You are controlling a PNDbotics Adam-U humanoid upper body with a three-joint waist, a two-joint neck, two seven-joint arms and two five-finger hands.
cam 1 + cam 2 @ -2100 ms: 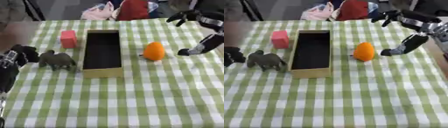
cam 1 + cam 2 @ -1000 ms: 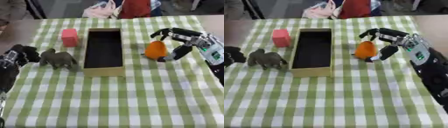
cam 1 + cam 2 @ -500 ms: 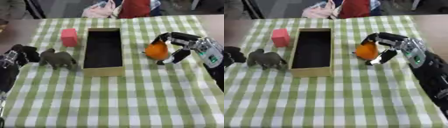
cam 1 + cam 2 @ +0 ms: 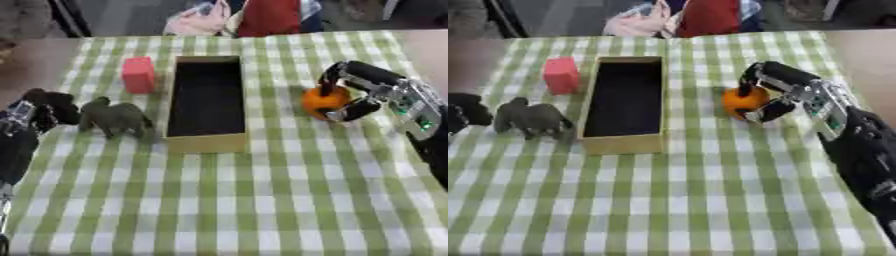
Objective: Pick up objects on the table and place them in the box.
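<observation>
Three objects sit outside the box (image 4: 207, 102); the orange fruit (image 4: 323, 99) lies just right of it, the right hand (image 4: 360, 92) curled around it, grasping. Left hand (image 4: 45, 106), beside the grey elephant (image 4: 112, 117), looks partly open, empty.

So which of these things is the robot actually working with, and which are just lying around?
Part of the job:
orange ball, held by the right hand
grey elephant toy
red block
box

Just lying about:
pink and red bundles beyond the table's far edge
</observation>
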